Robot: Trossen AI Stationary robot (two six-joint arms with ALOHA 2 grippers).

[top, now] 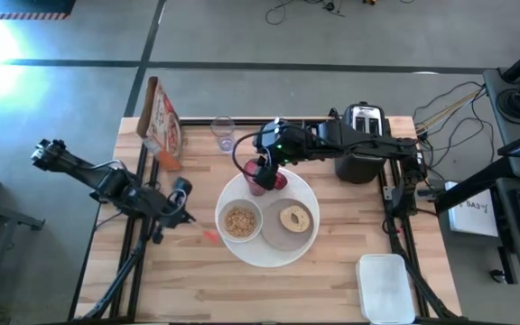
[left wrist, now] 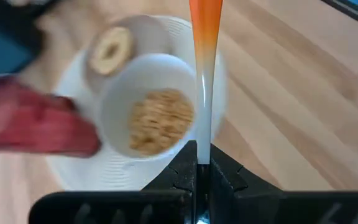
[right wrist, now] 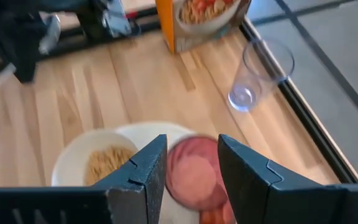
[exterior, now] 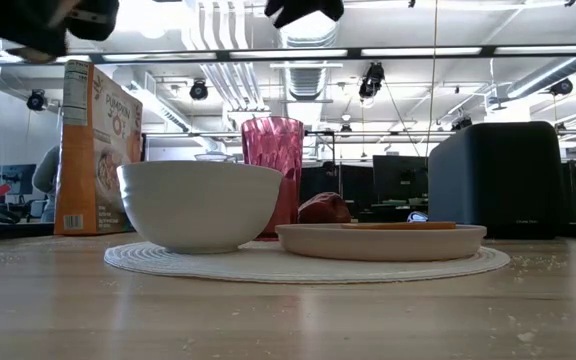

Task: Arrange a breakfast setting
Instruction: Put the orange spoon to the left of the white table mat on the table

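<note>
A round white ribbed placemat [top: 269, 255] carries a white bowl [top: 240, 221] of cereal, a grey plate [top: 278, 236] with a bagel [top: 294, 218], a pink-red tumbler [exterior: 272, 170] and a small red fruit [exterior: 325, 208]. My right gripper [right wrist: 191, 165] is open above the upright tumbler [right wrist: 194, 174] and shows at the top of the low view [exterior: 303, 10], clear of the rim. My left gripper [top: 183, 209] is left of the placemat, shut on an orange-and-white spoon [left wrist: 204, 81]. My left gripper pinches the spoon's white end [left wrist: 202, 152] between its two fingers. The spoon runs straight on from the fingers, its orange end [left wrist: 205, 18] farthest from them, over the bowl's edge [left wrist: 210, 93] in the left wrist view. It is held above the table.
A cereal box [top: 162, 122] and a clear glass [top: 223, 134] stand at the far left of the table. A black-and-silver toaster [top: 361, 140] stands at the far right. A white tub [top: 386, 287] lies at the near right corner. Bare wood lies near the front edge.
</note>
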